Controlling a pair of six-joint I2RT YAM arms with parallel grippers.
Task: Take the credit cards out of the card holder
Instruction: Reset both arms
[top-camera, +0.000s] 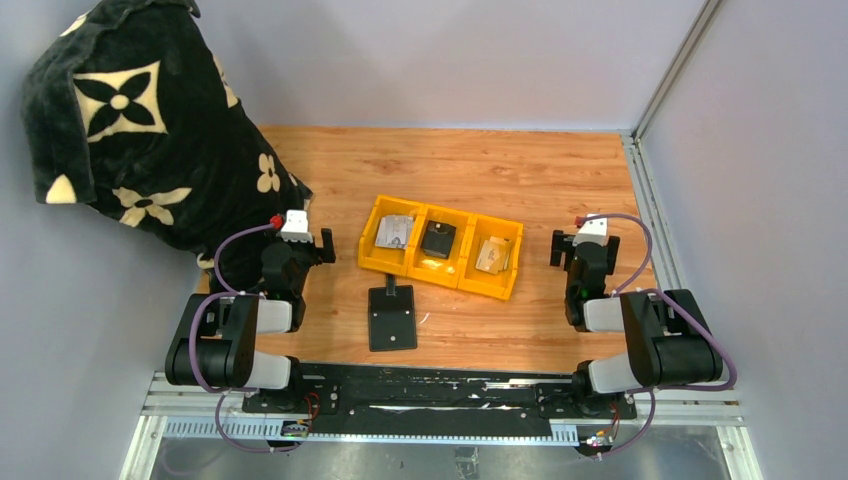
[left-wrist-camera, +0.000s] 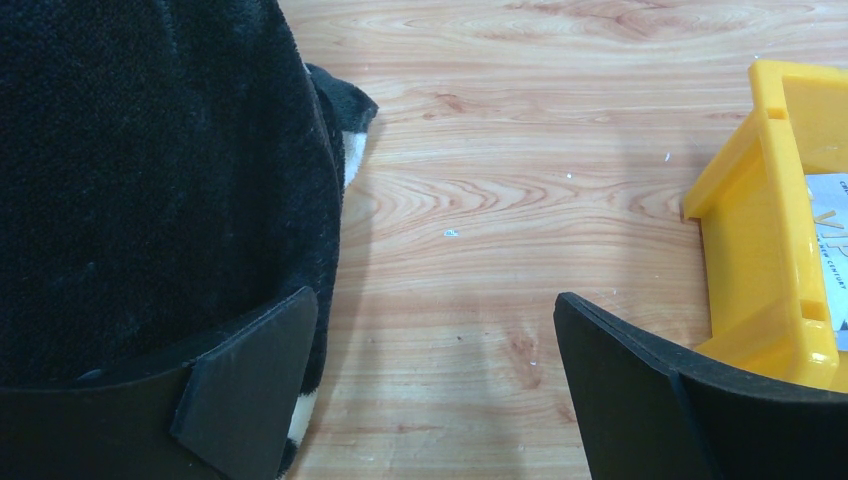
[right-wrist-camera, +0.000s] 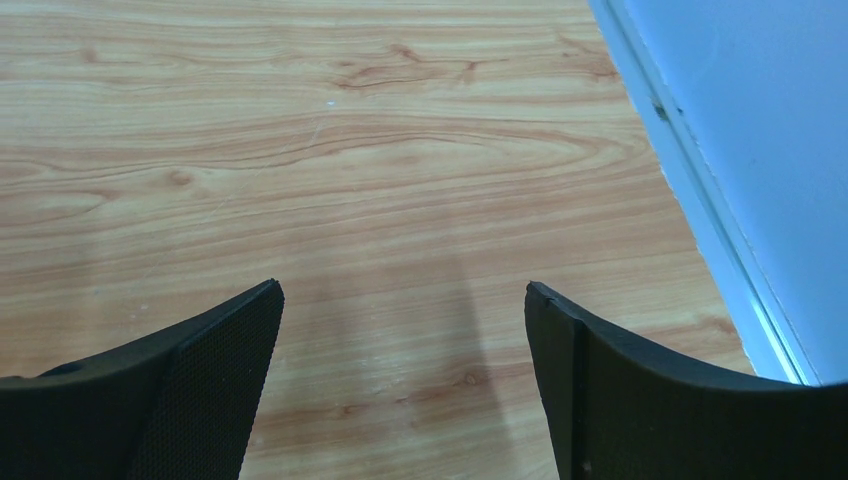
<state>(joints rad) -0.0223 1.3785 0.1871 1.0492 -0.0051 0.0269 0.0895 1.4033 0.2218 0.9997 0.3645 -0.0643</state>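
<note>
The black card holder (top-camera: 391, 318) lies flat on the wooden table in front of the arms, its narrow strap tab pointing away. Silvery-grey credit cards (top-camera: 395, 233) lie in the left compartment of the yellow bin (top-camera: 369, 255), and tan cards (top-camera: 491, 254) lie in its right compartment. An edge of the grey cards shows in the left wrist view (left-wrist-camera: 828, 230). My left gripper (top-camera: 297, 244) (left-wrist-camera: 437, 320) is open and empty, left of the bin. My right gripper (top-camera: 585, 246) (right-wrist-camera: 403, 310) is open and empty over bare wood, right of the bin.
A small black squarish block (top-camera: 437, 238) sits in the bin's middle compartment. A black plush blanket with cream flowers (top-camera: 140, 130) fills the back left and touches my left finger's side (left-wrist-camera: 150, 180). The bin's corner (left-wrist-camera: 760, 250) is by my left gripper's right finger. Grey walls enclose the table.
</note>
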